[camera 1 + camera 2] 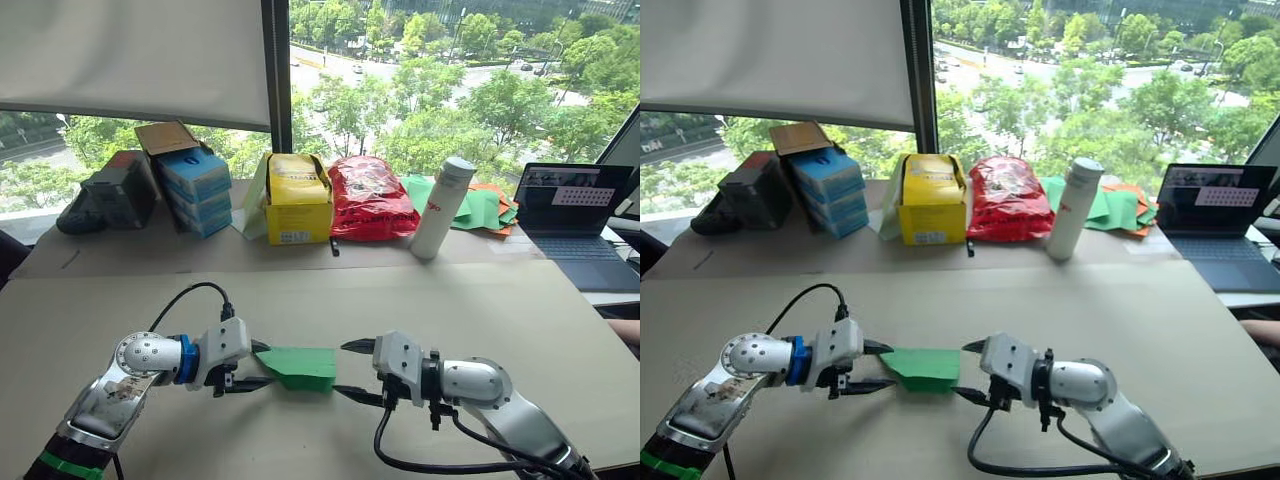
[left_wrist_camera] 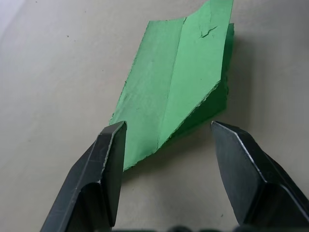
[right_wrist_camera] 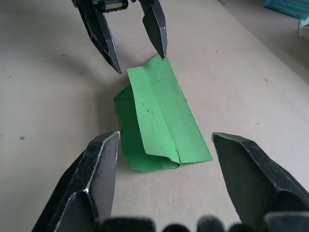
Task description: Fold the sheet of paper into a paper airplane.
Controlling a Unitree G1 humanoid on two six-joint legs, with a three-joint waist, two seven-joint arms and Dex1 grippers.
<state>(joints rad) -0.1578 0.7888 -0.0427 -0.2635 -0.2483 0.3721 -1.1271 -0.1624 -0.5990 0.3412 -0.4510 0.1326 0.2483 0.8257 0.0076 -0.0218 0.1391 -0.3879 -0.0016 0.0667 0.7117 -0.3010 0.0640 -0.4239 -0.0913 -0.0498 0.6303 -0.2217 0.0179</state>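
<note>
Two hands flank your creased green sheet of paper point(image 1: 300, 366) at lower centre on the matte beige surface point(image 1: 480, 300). Your left hand point(image 1: 258, 366) and right hand point(image 1: 354, 370) both stand apart, empty. No writing is readable.

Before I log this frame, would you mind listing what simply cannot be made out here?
- Underside of the sheet of paper: its own top layers cover it, so the lower folds cannot be counted.
- Laptop screen, head views: text too small to read.
- White bottle: its red marking is too small to read.
- Green and orange paper pile: the bottle hides part of it.
</note>
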